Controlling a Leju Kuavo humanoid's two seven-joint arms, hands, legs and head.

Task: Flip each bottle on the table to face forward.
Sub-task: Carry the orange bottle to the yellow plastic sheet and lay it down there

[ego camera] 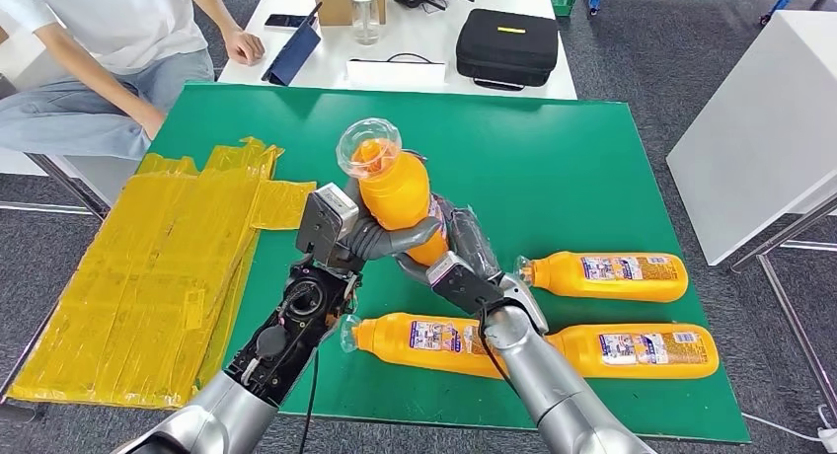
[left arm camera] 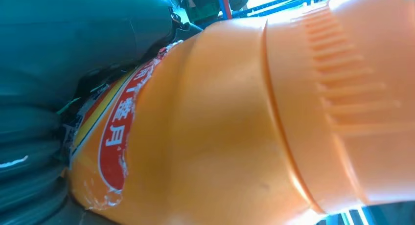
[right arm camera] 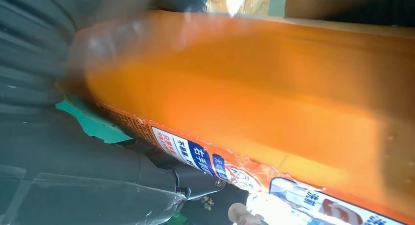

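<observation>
An orange bottle point(ego camera: 397, 192) with a clear cap is lifted above the green table point(ego camera: 553, 158), cap end up and toward the far side. My left hand point(ego camera: 360, 239) grips its middle from the left and my right hand point(ego camera: 456, 252) holds it from the right. Up close, the left wrist view has the bottle's neck and red label point(left arm camera: 117, 132), and the right wrist view has its orange side with a blue-and-white label point(right arm camera: 205, 156). Three more orange bottles lie on their sides near the front right: one point(ego camera: 604, 276), one point(ego camera: 419, 340) and one point(ego camera: 642, 350).
Yellow plastic sheets point(ego camera: 158, 266) cover the table's left part. A person point(ego camera: 109, 49) sits at the far left. Behind, a white table point(ego camera: 395, 69) carries a black case point(ego camera: 506, 45), a tablet and a bottle. Another white table point(ego camera: 760, 128) stands at the right.
</observation>
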